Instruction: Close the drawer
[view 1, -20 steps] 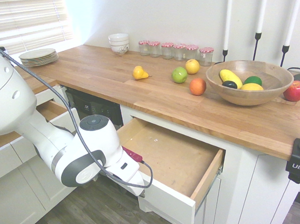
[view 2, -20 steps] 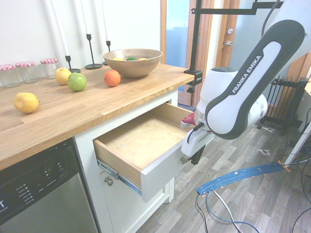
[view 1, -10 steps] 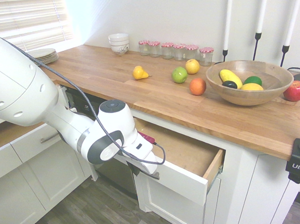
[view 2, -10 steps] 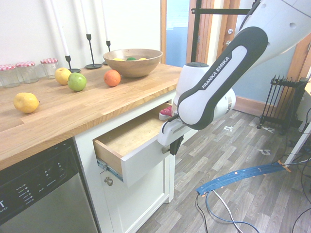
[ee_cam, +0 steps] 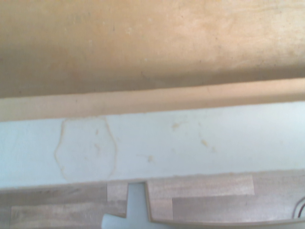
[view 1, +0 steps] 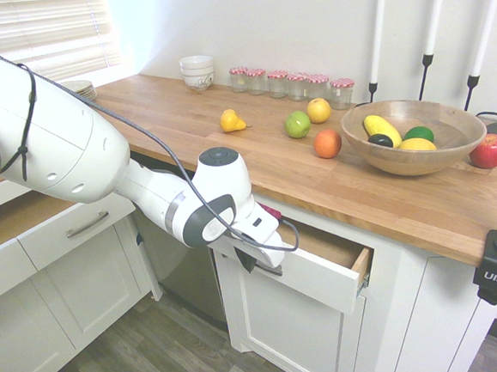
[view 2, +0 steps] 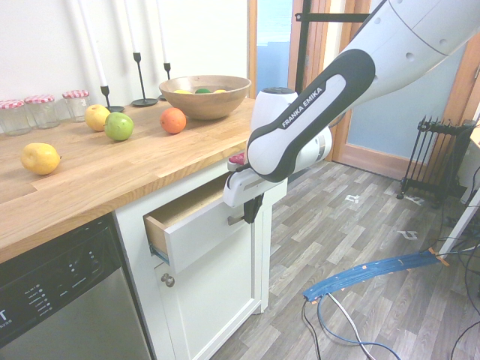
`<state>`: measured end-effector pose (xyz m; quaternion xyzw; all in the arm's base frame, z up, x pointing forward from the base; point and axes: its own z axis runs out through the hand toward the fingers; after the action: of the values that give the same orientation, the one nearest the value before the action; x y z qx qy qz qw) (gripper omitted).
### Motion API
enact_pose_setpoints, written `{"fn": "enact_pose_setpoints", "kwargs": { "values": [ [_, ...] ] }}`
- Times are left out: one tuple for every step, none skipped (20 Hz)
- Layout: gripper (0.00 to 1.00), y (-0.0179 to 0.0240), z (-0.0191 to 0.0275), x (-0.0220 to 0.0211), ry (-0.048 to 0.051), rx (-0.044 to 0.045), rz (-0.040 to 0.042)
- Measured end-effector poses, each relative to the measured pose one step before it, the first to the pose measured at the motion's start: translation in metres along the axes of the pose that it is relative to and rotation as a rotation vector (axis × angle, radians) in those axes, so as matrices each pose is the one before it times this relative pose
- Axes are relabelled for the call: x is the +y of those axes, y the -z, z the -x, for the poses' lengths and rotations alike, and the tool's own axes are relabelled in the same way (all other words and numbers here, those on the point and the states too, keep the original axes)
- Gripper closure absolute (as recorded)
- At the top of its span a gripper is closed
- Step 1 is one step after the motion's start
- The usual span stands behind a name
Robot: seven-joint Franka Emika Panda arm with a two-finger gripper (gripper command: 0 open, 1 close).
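A white-fronted drawer (view 1: 311,271) with a pale plywood box stands partly open beneath the front edge of the wooden countertop (view 1: 273,171). On the countertop, a wide, round wooden bowl (view 1: 414,157) holds a long yellow fruit, a green one, a very dark one and another yellow one. Six clear glass jars (view 1: 298,87) with red-and-white lids line up near the countertop's back wall, and white bowls (view 1: 197,73) are nested in a stack beyond them, farther along the countertop. The smooth white robot arm (view 2: 337,105) reaches down to the countertop's front, its wrist low over the drawer's front panel. The gripper (view 2: 252,217) points down outside that panel, dark fingers pressed together, close to the curved silver handle (view 2: 235,220); whether they touch it cannot be told. The countertop has warm, striped wood grain; the drawer panel is flat, with small brownish marks along its top edge. Below the countertop's front, the floor (view 2: 322,262) is grey, plank-patterned.
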<state>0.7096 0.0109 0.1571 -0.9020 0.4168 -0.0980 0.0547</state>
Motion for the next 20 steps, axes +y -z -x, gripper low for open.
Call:
{"fn": "enact_pose_setpoints", "kwargs": {
  "values": [
    [1.0, -0.00299, -0.00088, -0.00291, -0.0018, 0.00273, -0.00143],
    [1.0, -0.00272, -0.0007, -0.00304, -0.00149, 0.00216, -0.00088],
    [1.0, -0.00242, -0.00074, -0.00301, -0.00233, 0.00173, -0.00036],
    [1.0, -0.00135, -0.00097, -0.00335, -0.00094, 0.00224, -0.00075],
    [1.0, -0.00081, -0.00104, -0.00293, 0.00036, 0.00263, -0.00159],
    [1.0, -0.0006, -0.00123, -0.00314, -0.00059, 0.00256, -0.00248],
    [1.0, -0.00053, -0.0012, -0.00295, -0.00181, 0.00215, -0.00219],
    [1.0, -0.0007, -0.00112, -0.00268, -0.00168, 0.00111, -0.00069],
    [1.0, -0.00069, -0.00139, -0.00305, -0.00173, 0.00256, -0.00159],
    [1.0, -0.00075, -0.00142, -0.0032, -0.00259, 0.00347, -0.00235],
    [1.0, -0.0006, -0.0013, -0.00308, -0.0021, 0.0024, -0.00137],
    [1.0, -0.00028, -0.0014, -0.0032, -0.0006, 0.00151, -0.0018],
    [1.0, 0.00002, -0.0015, -0.0033, 0.00016, 0.00244, -0.00361],
    [1.0, 0.00047, -0.00145, -0.0032, -0.00024, 0.00223, -0.00379],
    [1.0, 0.00068, -0.00127, -0.00299, -0.00049, 0.00125, -0.00293],
    [1.0, 0.00012, -0.00036, -0.00213, -0.00007, -0.00207, 0.00071],
    [1.0, -0.00048, 0.00043, -0.00139, -0.0004, -0.00283, 0.00185],
    [1.0, -0.0004, 0.00059, -0.00107, -0.0011, -0.00194, 0.00121],
    [1.0, -0.00041, 0.00067, -0.00074, -0.00163, -0.00077, 0.00026],
    [1.0, -0.00019, 0.00041, -0.00067, -0.00184, 0.0, -0.00064]
  ]
}}
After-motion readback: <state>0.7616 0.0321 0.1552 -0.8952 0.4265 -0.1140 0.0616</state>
